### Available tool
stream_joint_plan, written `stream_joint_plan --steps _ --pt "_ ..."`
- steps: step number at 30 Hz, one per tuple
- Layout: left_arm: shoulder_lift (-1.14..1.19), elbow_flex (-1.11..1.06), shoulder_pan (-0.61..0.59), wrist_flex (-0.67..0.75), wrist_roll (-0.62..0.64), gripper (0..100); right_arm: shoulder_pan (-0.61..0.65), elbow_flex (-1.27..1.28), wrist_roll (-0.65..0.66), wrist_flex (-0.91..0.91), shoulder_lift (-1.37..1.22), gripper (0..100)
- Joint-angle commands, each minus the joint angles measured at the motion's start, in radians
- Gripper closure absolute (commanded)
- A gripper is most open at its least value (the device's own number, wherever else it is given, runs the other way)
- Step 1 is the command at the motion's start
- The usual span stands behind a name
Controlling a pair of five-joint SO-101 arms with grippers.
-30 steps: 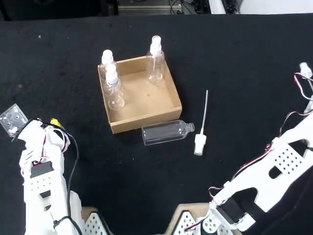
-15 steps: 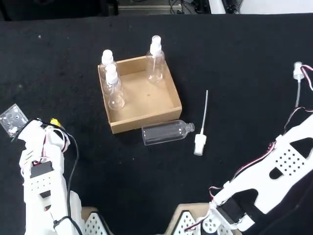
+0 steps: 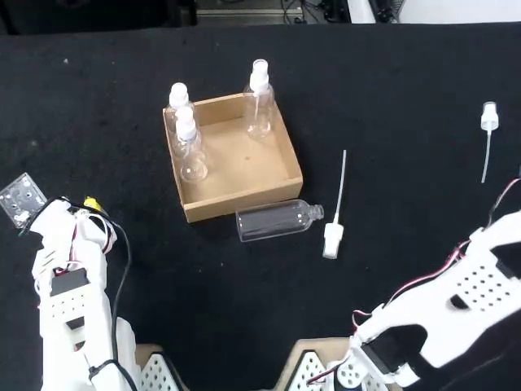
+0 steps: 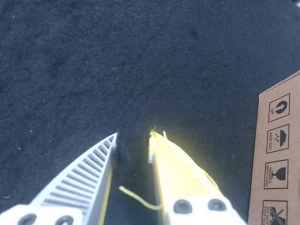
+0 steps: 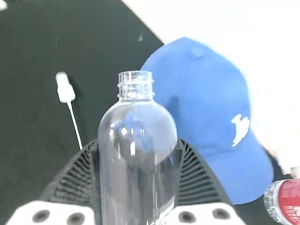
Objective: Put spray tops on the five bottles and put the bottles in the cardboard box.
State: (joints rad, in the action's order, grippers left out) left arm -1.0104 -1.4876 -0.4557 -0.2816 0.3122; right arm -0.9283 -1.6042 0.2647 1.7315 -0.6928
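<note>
The cardboard box [image 3: 244, 195] holds three upright clear bottles with white spray tops [image 3: 189, 142]. An uncapped bottle [image 3: 275, 221] lies on its side just in front of the box, with a loose spray top [image 3: 331, 237] beside its neck. Another loose spray top [image 3: 488, 119] lies at the far right, and it is also on the cloth in the right wrist view [image 5: 64, 91]. My right gripper [image 5: 138, 143] is shut on a further uncapped clear bottle [image 5: 136, 159], held off the table's right edge. My left gripper [image 4: 133, 136] hangs open and empty over bare cloth beside a box corner [image 4: 279, 150].
The table is covered in black cloth [image 3: 391, 81]. A blue cap [image 5: 211, 136] and a red-labelled bottle [image 5: 283, 201] lie at the table edge behind the held bottle. The left arm [image 3: 69, 277] stands at the front left, the right arm [image 3: 460, 305] at the front right.
The right arm has drawn back toward the lower right, so the far-right spray top and its tube now show whole. The left arm has not moved.
</note>
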Motion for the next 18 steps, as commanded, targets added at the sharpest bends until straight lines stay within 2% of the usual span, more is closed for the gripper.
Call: stream_joint_plan --steps 1,4,10,14,18 --pt "-0.015 0.018 -0.013 0.025 -0.003 91 -0.015 0.111 -0.009 0.041 0.182 98.8" --pt "-0.015 0.018 -0.013 0.025 -0.003 91 -0.003 0.318 -0.009 0.04 0.334 98.8" --pt "-0.015 0.013 -0.013 0.025 -0.003 91 0.104 0.72 -0.038 -0.026 0.628 98.8" --pt "-0.015 0.012 -0.013 0.025 -0.003 91 0.15 1.003 -0.095 -0.192 0.779 98.8" --pt "-0.015 0.012 -0.013 0.025 -0.003 91 0.189 1.376 -0.13 -0.471 0.917 98.8"
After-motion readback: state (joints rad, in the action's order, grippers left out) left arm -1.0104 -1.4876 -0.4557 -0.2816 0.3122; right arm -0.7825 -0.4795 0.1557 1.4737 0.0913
